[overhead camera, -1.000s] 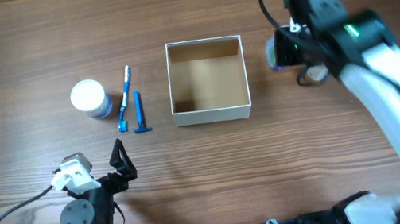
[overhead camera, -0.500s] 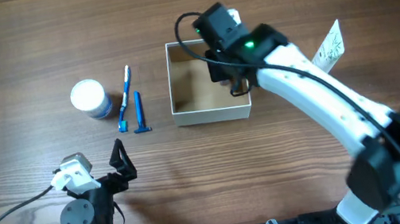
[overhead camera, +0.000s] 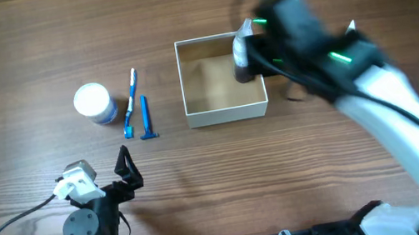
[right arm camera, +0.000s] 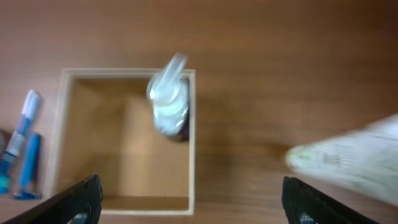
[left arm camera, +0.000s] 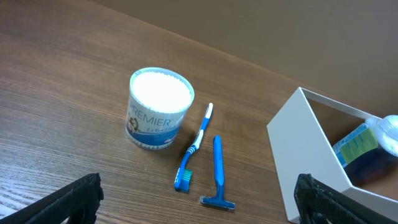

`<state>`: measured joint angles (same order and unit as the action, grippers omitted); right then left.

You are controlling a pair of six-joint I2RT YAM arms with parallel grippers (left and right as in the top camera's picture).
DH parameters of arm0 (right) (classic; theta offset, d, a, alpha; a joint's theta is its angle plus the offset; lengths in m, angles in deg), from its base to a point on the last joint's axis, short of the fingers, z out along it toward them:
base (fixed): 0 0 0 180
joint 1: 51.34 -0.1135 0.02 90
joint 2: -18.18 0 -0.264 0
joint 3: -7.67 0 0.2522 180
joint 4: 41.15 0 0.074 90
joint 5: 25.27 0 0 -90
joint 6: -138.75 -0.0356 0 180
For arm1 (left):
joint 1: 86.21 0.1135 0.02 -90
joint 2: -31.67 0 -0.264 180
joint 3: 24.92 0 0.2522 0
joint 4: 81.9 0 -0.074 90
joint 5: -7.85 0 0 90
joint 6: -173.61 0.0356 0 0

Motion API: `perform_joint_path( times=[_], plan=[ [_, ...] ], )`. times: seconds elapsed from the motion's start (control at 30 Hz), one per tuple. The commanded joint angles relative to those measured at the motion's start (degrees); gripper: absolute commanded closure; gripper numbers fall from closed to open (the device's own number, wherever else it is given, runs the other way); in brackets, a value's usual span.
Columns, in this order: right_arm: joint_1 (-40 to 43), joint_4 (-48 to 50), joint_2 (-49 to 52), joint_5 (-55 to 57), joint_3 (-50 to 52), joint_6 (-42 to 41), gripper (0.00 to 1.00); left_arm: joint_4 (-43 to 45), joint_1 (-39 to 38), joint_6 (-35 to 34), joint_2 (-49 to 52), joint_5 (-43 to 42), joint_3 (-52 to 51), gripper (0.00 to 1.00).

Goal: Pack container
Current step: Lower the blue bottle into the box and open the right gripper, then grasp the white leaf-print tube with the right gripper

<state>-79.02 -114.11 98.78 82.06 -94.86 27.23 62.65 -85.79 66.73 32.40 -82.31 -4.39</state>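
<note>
The container, a white-walled cardboard box with a tan inside, stands at mid-table. A small dark bottle with a pale cap and blue-green label stands free inside it against the right wall, also seen in the wrist views as the bottle. My right gripper hovers blurred over the box's right wall, open with nothing between its fingers. My left gripper rests open near the front left, its view facing the toiletries and the container.
Left of the box are a round white-lidded jar, a blue-and-white toothbrush and a blue razor. A white packet lies on the wood right of the box.
My right arm swung left from beside the box to over it and its jaws opened. The bottle left the grip and now stands in the box, which shifted slightly right.
</note>
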Motion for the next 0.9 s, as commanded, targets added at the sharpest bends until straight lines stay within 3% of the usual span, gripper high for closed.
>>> perform_joint_path(
  times=[0.0,0.17,0.4,0.57,0.7,0.87],
  plan=[
    [7.3,-2.9,-6.2,3.4,-0.5,4.4,0.04,0.2,-0.3,-0.3,-0.5,-0.4,-0.2,0.00],
    [19.3,-6.0,-3.7,0.4,0.7,5.0,0.04,0.2,-0.3,-0.3,-0.5,-0.4,-0.2,0.00],
    [25.4,-6.3,10.3,-3.7,1.2,5.0,0.17,0.2,-0.3,-0.3,-0.5,-0.4,-0.2,0.00],
    [25.4,-5.8,17.6,-4.5,1.2,4.8,0.44,0.2,-0.3,-0.3,-0.5,-0.4,-0.2,0.00],
    [25.5,-5.8,19.1,-4.0,1.2,3.0,0.93,0.2,-0.3,-0.3,-0.5,-0.4,-0.2,0.00],
    [25.5,-6.2,16.3,-3.2,1.1,3.1,0.96,0.2,-0.3,-0.3,-0.5,-0.4,-0.2,0.00]
  ],
)
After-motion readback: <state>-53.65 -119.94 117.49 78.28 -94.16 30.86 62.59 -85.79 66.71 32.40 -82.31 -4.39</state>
